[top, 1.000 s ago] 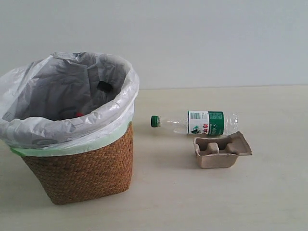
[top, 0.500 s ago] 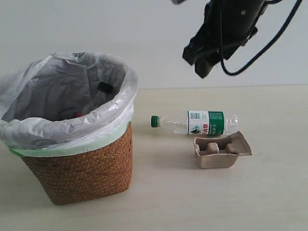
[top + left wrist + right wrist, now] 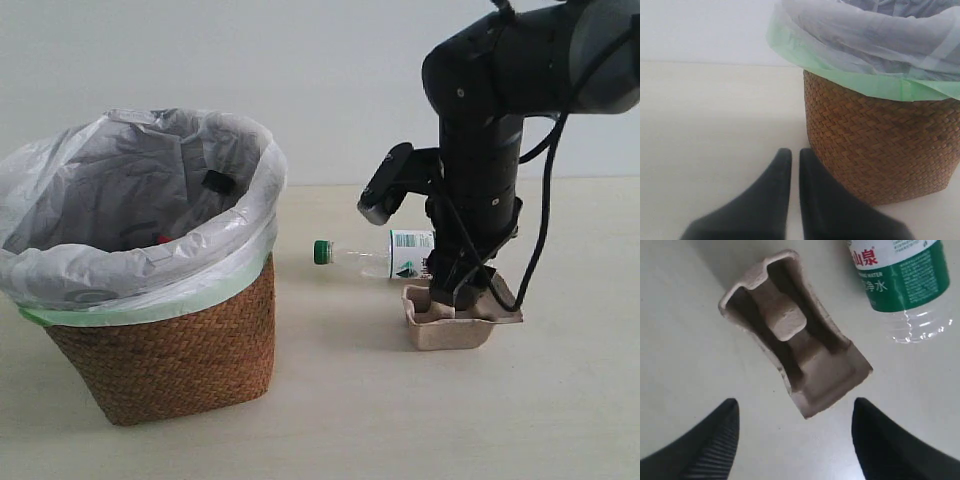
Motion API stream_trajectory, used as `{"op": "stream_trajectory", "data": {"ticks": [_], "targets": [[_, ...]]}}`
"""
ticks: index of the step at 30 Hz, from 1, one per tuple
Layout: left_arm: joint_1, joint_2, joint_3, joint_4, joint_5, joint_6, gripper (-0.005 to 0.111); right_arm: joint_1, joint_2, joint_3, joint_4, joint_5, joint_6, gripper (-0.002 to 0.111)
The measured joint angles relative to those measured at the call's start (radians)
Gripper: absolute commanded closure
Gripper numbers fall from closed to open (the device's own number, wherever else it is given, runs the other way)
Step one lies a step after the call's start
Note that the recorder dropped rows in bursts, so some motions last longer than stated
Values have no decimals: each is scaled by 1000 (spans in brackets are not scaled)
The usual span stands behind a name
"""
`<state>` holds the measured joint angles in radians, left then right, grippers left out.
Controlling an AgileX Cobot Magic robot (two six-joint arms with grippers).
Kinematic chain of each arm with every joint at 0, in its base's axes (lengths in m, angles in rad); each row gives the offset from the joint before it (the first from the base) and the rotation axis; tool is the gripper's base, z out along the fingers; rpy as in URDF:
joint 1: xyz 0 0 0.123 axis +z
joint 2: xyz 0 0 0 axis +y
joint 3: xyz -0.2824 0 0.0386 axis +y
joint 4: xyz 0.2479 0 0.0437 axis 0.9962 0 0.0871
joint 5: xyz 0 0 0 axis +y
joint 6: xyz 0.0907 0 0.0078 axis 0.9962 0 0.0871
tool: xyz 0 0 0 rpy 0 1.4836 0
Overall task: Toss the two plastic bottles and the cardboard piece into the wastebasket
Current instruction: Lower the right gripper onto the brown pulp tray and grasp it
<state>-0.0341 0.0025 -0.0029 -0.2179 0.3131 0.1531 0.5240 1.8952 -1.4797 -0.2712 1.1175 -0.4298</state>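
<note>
Right now, in your right wrist view, the right gripper [image 3: 795, 409] has its two black fingers [image 3: 715, 445] spread wide, one to either side of the near end of the small grey-brown moulded pulp cardboard tray [image 3: 790, 340]. Neither finger touches it and nothing is held. That tray lies open side up on the pale beige tabletop [image 3: 340, 420]. In the exterior view the black right arm [image 3: 480, 150] stands over it from above, and its fingertips are partly hidden there. Just behind the tray lies the clear plastic bottle with the green cap [image 3: 405, 256] and a green-and-white label, on its side, cap pointing toward the basket. Bottle and tray are close, with a sliver of table showing between them in the wrist view. Well apart from them, on the left of the exterior view, stands the brown woven wicker wastebasket [image 3: 170, 350], upright and lined with a translucent white plastic bag [image 3: 60, 270] folded over a pale green rim band. Inside the liner you can make out the black-capped bottle [image 3: 214, 181] only by its cap and a spot of red; the rest is hidden by the bag. Your left gripper [image 3: 791, 154] is well above the table, facing the side of the wastebasket from a short distance, its two dark fingers pressed nearly together with only a thin slit between them, gripping nothing.
</note>
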Motion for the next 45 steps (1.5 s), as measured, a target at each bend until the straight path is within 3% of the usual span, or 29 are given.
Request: {"op": "stream_trajectory", "data": {"ticks": [16,21,45], "targets": [[0,0,0,0,0,0,101,0,142,1,-13,-170,-30,50],[0,0,0,0,0,0,101,0,146,-1,-22,-206,-47,34],[0,0,0,0,0,0,101,0,57,0,-4,-176,-40,34]]}}
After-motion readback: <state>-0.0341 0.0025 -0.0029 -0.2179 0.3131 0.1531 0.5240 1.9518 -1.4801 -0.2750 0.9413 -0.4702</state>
